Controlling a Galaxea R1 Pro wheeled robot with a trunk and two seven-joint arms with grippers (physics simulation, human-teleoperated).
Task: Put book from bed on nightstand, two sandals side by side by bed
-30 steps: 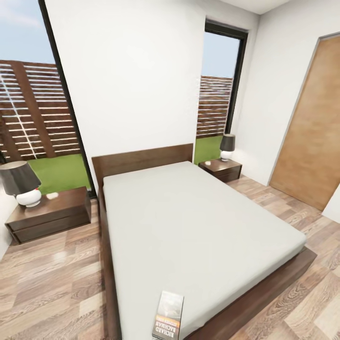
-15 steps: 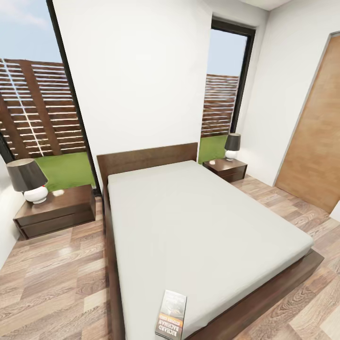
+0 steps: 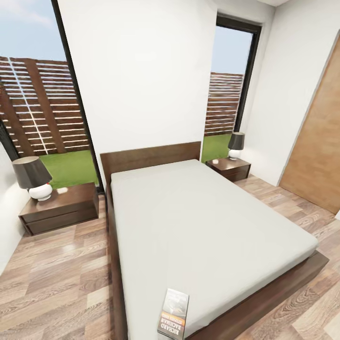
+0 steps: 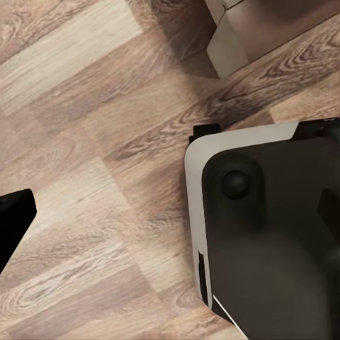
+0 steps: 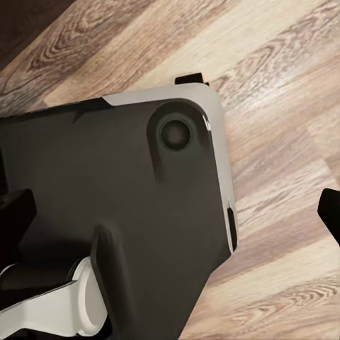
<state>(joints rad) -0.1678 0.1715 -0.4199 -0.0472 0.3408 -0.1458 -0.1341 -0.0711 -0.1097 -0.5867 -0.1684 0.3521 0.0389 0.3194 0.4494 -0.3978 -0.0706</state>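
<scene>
Bedroom, fingers' spread indiscernible.

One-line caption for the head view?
Bedroom: book lies at the bed's near edge, a lamp-topped nightstand on each side.

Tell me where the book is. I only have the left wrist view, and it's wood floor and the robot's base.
Observer: In the head view, the book lies flat on the bed, at its near edge.
Operator: Which nightstand has room?
Observer: The left nightstand has bare top beside its lamp.
Operator: And the other one?
Observer: The right nightstand stands across the bed, on the side of the wooden door.
</scene>
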